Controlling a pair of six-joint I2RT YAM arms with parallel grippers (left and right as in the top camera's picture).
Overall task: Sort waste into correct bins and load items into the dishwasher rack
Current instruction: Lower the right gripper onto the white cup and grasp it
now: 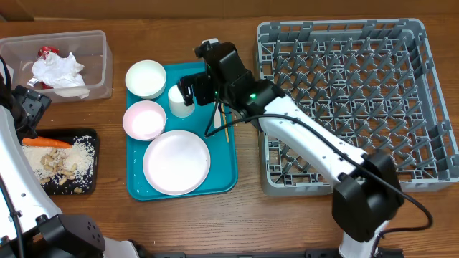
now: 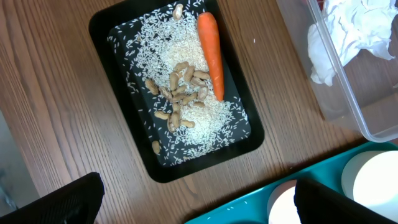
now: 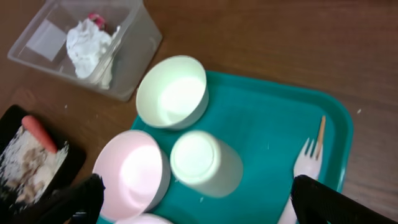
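Right pincer (image 3: 199, 204): jaws spread wide, gripping nothing; it hovers above the teal tray, just to the side of the cup.
Left pincer (image 2: 199, 205): jaws wide apart and empty, hanging over the tabletop beside the black tray.
Cup (image 3: 205, 163): small, white and cylindrical, on the teal tray just beside both bowls; whether it touches them I cannot tell.
Pink bowl (image 3: 134, 174): upright on the tray's left side, between the white bowl and the plate.
White bowl (image 3: 172, 91): upright in the tray corner nearest the clear tub.
Fork (image 3: 305, 165): white plastic, lying flat on the tray on the rack's side of the cup.
Wooden stick (image 3: 320, 134): thin, lying just beside the fork, near the tray's right edge.
Plate (image 1: 176, 162): round, pale pink, flat on the tray right next to the pink bowl.
Teal tray (image 3: 267, 118): flat on the tabletop (image 2: 62, 93), between the bins and the rack.
Black tray (image 2: 130, 106): shallow, left of the teal tray, holding food waste.
Carrot (image 2: 211, 53): orange, lying along one long side of the black tray.
Rice (image 2: 186, 50): white, scattered across the black tray's floor.
Beige scraps (image 2: 180, 87): clustered on the rice, beside the carrot.
Clear tub (image 1: 100, 64): beyond the black tray, at the far left.
Napkin (image 1: 61, 72): white, crumpled, inside the tub.
Wrapper (image 1: 48, 51): red and white, in the tub, partly behind the napkin.
Rack (image 1: 337, 29): large, grey and pegged, on the right just beside the teal tray; the right arm reaches across its near-left corner.
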